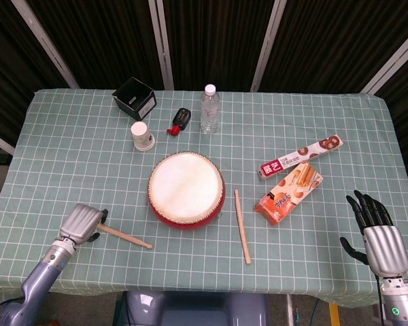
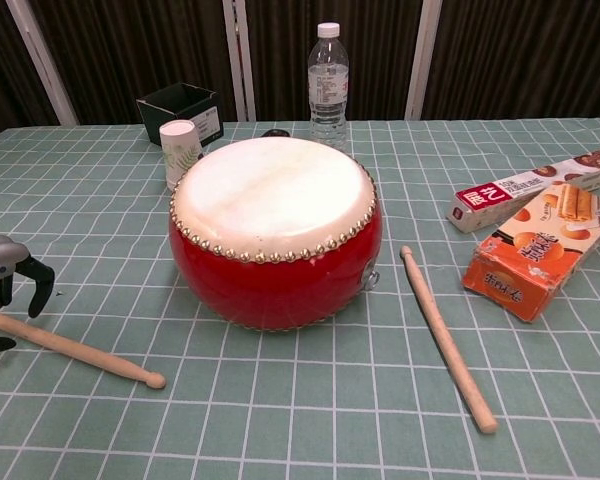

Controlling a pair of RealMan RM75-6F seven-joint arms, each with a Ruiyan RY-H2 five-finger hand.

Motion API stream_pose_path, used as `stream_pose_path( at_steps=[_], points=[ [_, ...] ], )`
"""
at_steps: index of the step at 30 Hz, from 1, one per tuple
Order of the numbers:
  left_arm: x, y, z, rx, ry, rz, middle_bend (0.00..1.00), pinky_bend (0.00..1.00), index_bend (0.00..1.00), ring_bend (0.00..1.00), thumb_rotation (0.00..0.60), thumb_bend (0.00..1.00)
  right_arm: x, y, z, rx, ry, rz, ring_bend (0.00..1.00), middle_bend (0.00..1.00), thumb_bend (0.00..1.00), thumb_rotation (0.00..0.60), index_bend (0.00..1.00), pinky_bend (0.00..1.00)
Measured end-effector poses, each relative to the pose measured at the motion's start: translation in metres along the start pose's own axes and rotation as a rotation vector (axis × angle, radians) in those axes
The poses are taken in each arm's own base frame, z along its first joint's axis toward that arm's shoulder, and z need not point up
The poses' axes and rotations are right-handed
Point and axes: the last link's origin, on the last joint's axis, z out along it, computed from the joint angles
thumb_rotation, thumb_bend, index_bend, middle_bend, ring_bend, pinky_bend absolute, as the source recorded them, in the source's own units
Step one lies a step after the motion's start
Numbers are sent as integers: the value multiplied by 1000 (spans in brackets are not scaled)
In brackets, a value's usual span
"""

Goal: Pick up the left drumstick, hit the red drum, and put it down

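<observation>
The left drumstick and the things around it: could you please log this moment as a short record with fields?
left drumstick: flat on the table, left of the drum
left robot hand: over the stick's handle end, fingers curled down around it, not lifted
red drum: upright, untouched
right drumstick: on the table, right of the drum
right robot hand: open, fingers spread, far from the drum
</observation>
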Motion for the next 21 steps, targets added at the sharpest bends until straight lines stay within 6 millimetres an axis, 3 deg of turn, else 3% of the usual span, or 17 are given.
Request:
stream_pose_path(
  at_steps=[21],
  points=[
    [-12,6,11,-1,-51,25,1000,986,507,1000,600,262,0,0,0,2,5,6,0,0,299,600,0,112]
  ],
)
